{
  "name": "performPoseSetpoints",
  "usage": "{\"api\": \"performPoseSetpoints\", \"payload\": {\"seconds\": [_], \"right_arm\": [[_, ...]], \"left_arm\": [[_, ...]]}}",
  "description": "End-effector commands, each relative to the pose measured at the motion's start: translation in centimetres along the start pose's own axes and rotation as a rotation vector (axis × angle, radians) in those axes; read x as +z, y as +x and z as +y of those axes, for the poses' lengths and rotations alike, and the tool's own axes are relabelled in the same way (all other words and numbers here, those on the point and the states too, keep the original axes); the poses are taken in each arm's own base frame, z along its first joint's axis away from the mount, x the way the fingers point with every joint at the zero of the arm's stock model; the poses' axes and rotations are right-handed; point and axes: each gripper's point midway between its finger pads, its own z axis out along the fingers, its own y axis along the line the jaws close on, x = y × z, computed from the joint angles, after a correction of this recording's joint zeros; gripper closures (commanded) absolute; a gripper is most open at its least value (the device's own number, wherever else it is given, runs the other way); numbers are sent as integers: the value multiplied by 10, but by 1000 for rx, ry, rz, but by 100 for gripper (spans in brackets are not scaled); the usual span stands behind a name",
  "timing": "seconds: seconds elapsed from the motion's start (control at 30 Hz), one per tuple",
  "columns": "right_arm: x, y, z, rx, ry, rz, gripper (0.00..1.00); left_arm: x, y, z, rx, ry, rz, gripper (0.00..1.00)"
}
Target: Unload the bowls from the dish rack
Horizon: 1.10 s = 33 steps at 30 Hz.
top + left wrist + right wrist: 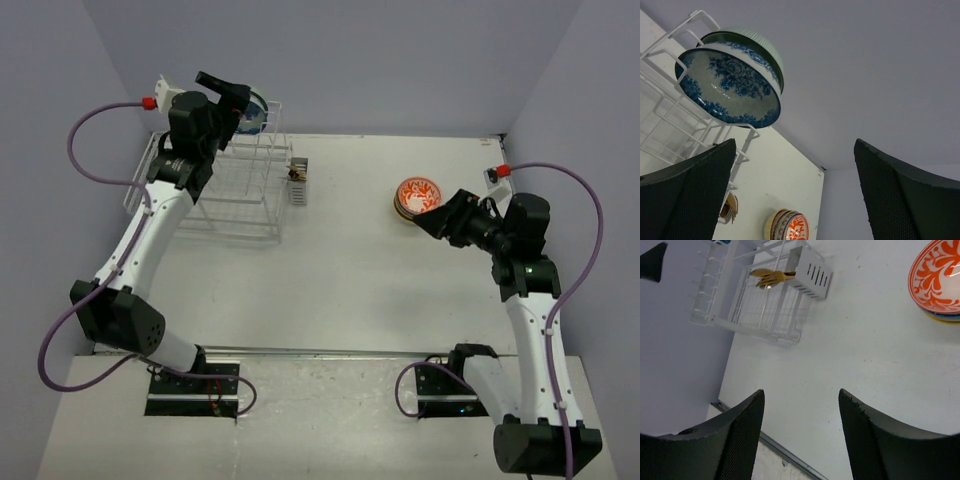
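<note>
Left gripper (pixel 795 142) spread wide, empty, beside the blue-patterned bowl (pixel 727 90) and green bowl (pixel 760 42) propped on edge in the dish rack (pixel 670 125), upper left of frame — presumably to straddle a rim — right gripper (pixel 801 392) parted, empty, beside the bowl stack (pixel 940 275), upper right.

A white bench (pixel 350 290) is sitting boxed in on three sides — a plain lavender-grey back wall (pixel 380 60) is rising behind it, and the left wall (pixel 40 60) and right wall (pixel 600 80) are closing its sides. Soft, even light is falling across it; a metal rail (pixel 330 352) is running along its near edge.
</note>
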Motion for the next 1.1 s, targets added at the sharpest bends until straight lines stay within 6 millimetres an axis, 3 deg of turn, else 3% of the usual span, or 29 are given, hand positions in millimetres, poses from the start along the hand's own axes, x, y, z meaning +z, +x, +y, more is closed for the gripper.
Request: {"api": "performPoseSetpoints", "payload": {"seconds": [0.0,0.2,0.43,0.6,0.67,0.73,0.77,0.8,0.93,1.07], "right_arm": [[-11,15,15,-46,-90,9,38],[-21,35,9,-63,-84,-16,38],[-29,39,12,-87,-88,-19,38],[-34,37,20,-106,-109,-36,38],[-34,36,19,-110,-104,-40,38],[-34,36,19,-111,-100,-40,38],[-34,36,18,-109,-98,-39,38],[-34,36,19,-113,-99,-42,38],[-35,34,21,-116,-102,-49,38],[-35,34,22,-116,-109,-46,38]], "left_arm": [[30,0,-6,-146,15,-32,0],[65,-7,5,-137,-59,-102,0],[96,1,34,-148,-134,-128,8],[110,6,51,-158,-168,-128,34],[108,7,57,-163,-181,-132,39],[103,0,52,-181,-159,-160,53],[101,4,62,-187,-176,-162,62],[99,3,63,-195,-178,-169,63],[92,-7,55,-208,-147,-202,76],[90,-11,45,-224,-113,-208,100]]}}
